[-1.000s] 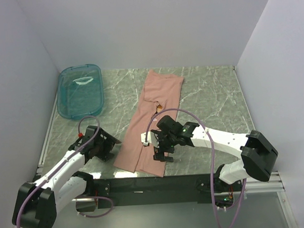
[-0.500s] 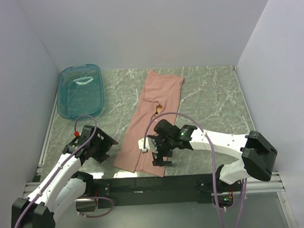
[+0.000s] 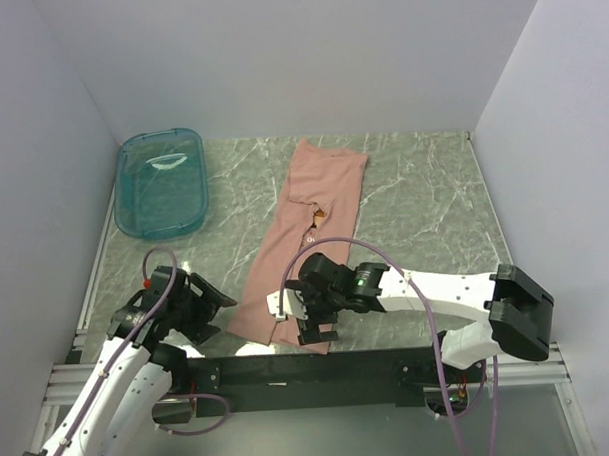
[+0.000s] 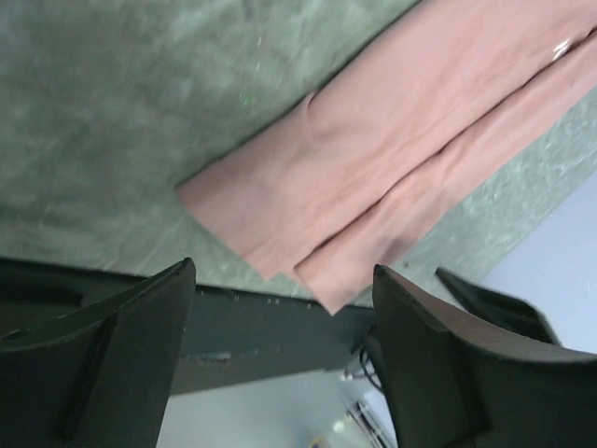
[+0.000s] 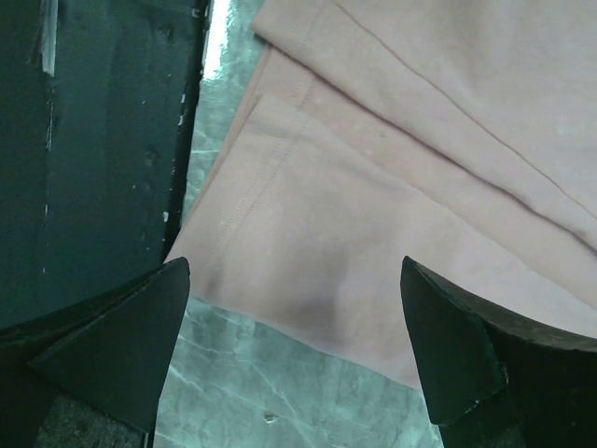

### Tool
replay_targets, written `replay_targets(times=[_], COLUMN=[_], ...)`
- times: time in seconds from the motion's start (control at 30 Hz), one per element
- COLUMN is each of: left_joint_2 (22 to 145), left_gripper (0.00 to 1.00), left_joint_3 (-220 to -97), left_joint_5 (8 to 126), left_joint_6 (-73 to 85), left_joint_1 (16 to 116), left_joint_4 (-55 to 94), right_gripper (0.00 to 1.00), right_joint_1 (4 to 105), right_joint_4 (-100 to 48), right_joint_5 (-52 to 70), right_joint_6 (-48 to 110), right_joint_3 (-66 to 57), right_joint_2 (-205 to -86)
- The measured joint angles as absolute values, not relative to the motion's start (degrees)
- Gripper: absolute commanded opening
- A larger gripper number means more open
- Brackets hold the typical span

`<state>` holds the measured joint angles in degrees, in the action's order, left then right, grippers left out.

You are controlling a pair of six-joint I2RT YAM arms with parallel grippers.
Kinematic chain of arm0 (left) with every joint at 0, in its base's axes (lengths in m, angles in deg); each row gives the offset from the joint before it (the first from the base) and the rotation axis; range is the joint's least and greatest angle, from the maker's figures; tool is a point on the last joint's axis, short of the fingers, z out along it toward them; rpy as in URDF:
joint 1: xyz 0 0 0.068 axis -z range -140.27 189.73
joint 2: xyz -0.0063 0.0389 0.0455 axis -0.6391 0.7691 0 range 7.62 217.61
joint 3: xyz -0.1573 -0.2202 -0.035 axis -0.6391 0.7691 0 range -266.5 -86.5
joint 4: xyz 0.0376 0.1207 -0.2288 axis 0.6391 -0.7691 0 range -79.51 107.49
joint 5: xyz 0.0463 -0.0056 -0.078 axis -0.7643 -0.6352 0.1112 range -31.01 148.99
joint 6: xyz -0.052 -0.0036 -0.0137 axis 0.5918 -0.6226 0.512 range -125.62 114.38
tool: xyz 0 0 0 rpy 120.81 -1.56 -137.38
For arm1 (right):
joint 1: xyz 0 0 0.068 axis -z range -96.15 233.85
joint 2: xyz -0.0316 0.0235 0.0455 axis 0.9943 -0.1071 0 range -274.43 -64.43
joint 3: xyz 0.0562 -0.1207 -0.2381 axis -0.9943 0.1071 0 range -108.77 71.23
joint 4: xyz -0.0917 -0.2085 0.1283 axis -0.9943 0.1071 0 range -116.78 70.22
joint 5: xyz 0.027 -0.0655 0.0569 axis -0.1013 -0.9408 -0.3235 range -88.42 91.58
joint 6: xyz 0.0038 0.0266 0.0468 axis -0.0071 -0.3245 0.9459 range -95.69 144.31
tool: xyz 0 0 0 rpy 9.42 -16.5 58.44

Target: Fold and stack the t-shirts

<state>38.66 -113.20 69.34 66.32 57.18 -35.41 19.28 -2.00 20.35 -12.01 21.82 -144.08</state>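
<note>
Both arms bend low — right pincer [image 3: 310, 326] spread above the t-shirt [image 3: 318, 192] near its hem, left pincer [image 4: 283, 271] spread beside it.

From where I stand I count one dusty-pink t-shirt [image 3: 310, 228], one teal see-through tub [image 3: 161, 183] and one green marbled table [image 3: 423, 194]. There are two white-and-black arms, a left arm [image 3: 119, 365] and a right arm [image 3: 437, 288]. Each carries one gripping part, so two: the left end effector [image 4: 282, 271] and the right end effector [image 5: 296, 263]. Each has two dark fingers [image 5: 112, 345], four altogether.
</note>
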Motion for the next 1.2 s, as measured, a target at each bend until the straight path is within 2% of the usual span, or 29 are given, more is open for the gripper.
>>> replay_targets(times=[0.3, 0.53, 0.73, 0.93, 1.0, 1.1, 1.13, 1.17, 1.2], left_joint_2=[43.03, 50.51, 56.30, 57.26, 57.90, 58.79, 58.84, 58.84, 58.81], left_gripper=[0.80, 0.75, 0.63, 0.60, 0.57, 0.47, 0.43, 0.33, 0.30], left_joint_3=[-108.98, -108.33, -108.33, -107.28, -107.08, -106.62, -106.47, -106.23, -105.99], left_joint_5=[72.60, 69.84, 64.92, 62.87, 62.78, 63.00, 62.96, 63.02, 62.94], left_joint_6=[68.86, 76.14, 82.67, 87.17, 88.16, 88.92, 89.14, 89.58, 89.78], left_joint_1=[59.34, 71.23, 76.02, 77.07, 77.57, 77.81, 77.83, 77.86, 77.88], left_joint_4=[-36.92, -32.26, -28.07, -22.28, -20.53, -18.34, -17.99, -17.60, -17.36], right_gripper=[1.00, 1.00, 1.00, 0.99, 0.99, 0.98, 0.97, 0.97, 0.96], right_joint_1=[19.28, 19.28, 19.28, 19.28, 19.28, 19.23, 19.15, 18.97, 18.64], right_joint_4=[-4.26, -4.87, -5.13, -4.87, -4.85, -4.85, -4.85, -4.87, -4.87], right_joint_5=[19.19, 19.15, 19.39, 22.03, 22.88, 23.78, 23.76, 23.76, 23.69], right_joint_6=[-10.76, -10.21, -10.02, -10.70, -11.15, -11.57, -11.57, -11.57, -11.57], right_joint_3=[24.94, 26.76, 26.76, 26.76, 26.76, 26.76, 26.76, 26.78, 26.80], right_joint_2=[-142.12, -141.46, -141.46, -141.46, -141.46, -141.46, -141.46, -141.46, -141.46])
